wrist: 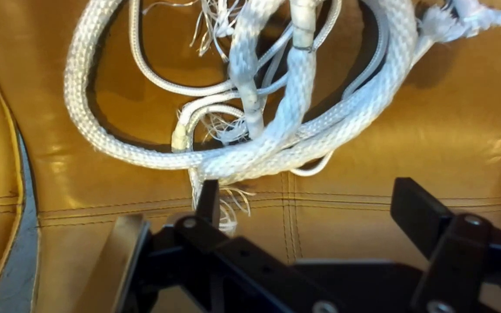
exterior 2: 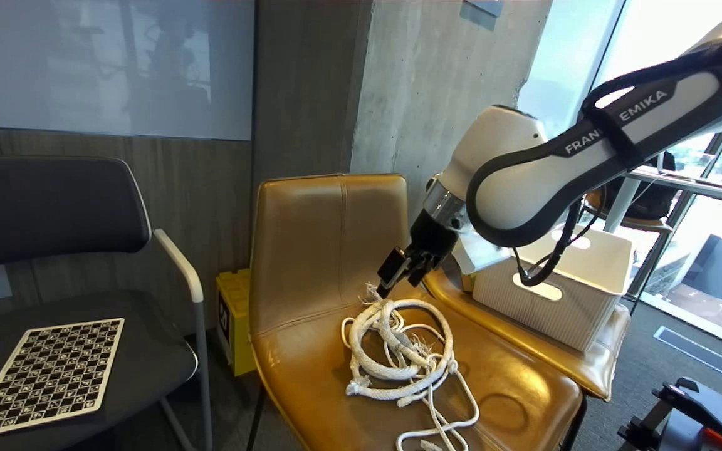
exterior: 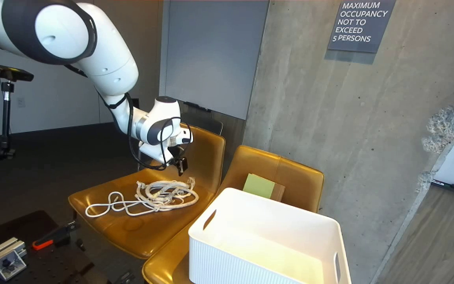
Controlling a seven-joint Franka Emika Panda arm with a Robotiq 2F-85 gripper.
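Seen in the wrist view, my gripper (wrist: 306,180) has its jaws spread wide; it slants down over the rear of the seat of a golden-brown chair (exterior 2: 317,250). Nearest it is a white rope (wrist: 285,117), thick and thin lengths coiled together on that seat, with several ends frayed. One frayed end lies by a fingertip; I cannot tell whether they touch.

Just beside, a matching chair (exterior: 290,169) bears a white bin (exterior: 219,262) with ribbed walls and slotted handles. A pale green piece (exterior: 258,186) and a brown panel (exterior: 277,192) show between bin and backrest.

In an exterior view, I see a dark armchair (exterior 2: 41,207) carrying a checkered board (exterior 2: 47,369), and a yellow box (exterior 2: 242,332) low between the armchair and the rope's chair. Farthest back are a whiteboard (exterior: 215,55) and a concrete wall (exterior: 349,118) with an occupancy sign (exterior: 361,25).
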